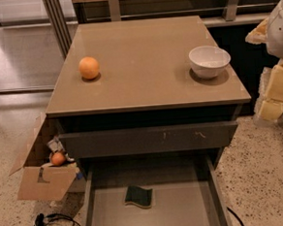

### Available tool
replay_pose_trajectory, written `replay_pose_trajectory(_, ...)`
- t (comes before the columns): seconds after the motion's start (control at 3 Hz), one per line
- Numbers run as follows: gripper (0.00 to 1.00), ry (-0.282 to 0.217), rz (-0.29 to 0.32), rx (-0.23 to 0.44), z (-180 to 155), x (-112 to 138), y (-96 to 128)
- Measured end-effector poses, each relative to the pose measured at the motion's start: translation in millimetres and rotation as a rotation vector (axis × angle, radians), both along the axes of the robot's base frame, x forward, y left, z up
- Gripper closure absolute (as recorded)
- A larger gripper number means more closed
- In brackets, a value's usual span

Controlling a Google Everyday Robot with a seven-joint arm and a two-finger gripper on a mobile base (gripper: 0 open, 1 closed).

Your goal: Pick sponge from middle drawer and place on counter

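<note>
dark green sponge lies on the grey floor of the open middle drawer, below the tan table with orange and white bowl; gripper hangs at the right edge, open.

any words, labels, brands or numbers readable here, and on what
None can be read.
The cardboard box beside the cabinet shows a dark mark on its flap, too blurred to read.
The upper drawer front bears only pale scratches, no letters.
The sponge in the middle drawer, the orange, the bowl and the counter are plain.
The gripper, at the right edge beside the counter, shows no marking.
</note>
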State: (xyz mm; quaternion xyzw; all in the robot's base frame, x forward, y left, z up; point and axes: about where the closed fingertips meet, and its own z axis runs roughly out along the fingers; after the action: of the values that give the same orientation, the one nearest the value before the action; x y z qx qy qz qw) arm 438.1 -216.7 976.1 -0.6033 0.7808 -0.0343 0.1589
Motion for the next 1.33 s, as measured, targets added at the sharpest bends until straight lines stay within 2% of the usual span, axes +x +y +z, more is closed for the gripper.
replay_pose_trajectory(0.33, 0.0, -0.003, 0.0, 0.008, -0.4, -1.6, 0.5)
replay_pose_trajectory(0.67, 0.0, 0.021, -0.011, 0.057, -19.8, -10.2, 1.7)
replay_pose_trajectory(1.33, 0.0, 0.03, -0.01, 0.19, -85.6, -30.3, -4.9)
